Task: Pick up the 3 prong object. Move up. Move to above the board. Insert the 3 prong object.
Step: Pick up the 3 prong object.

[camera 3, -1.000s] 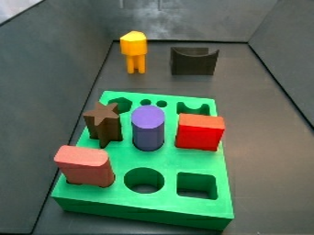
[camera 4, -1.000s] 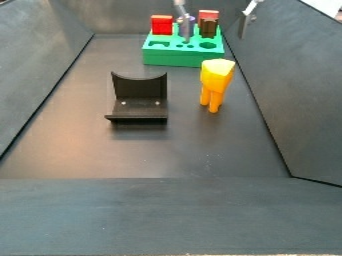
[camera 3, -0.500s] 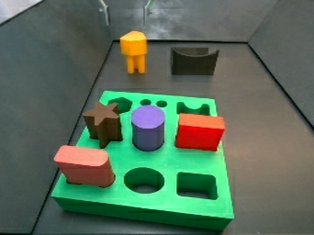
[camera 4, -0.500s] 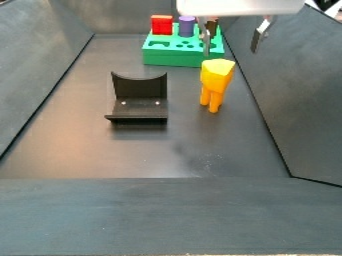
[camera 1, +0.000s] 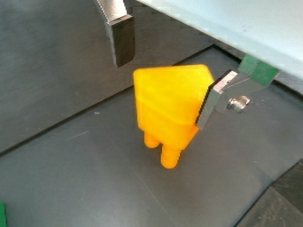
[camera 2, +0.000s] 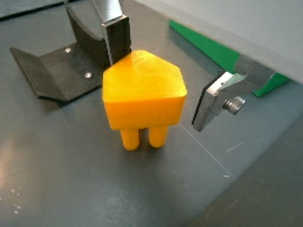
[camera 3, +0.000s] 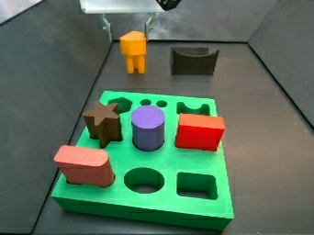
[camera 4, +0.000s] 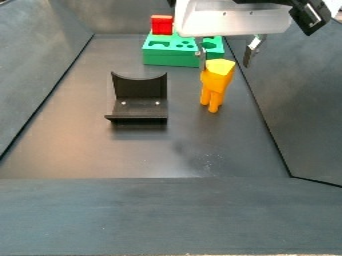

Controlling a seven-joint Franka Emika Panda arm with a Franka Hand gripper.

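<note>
Gripper (camera 1: 166, 58): above the prong piece (camera 1: 169, 105), fingers (camera 1: 120, 37) spread wide to either side of its top, holding nothing.
Prong piece: orange-yellow, upright on its prongs on the floor near the far wall (camera 3: 132, 50), beside the fixture (camera 3: 193, 61).
Board (camera 3: 73, 197): green, at the near end, carrying a purple cylinder (camera 3: 149, 128) and red blocks (camera 3: 200, 131).

Smooth orange plastic 2 prong object (camera 2: 142, 93), silver metal claw (camera 2: 166, 75) above
</note>
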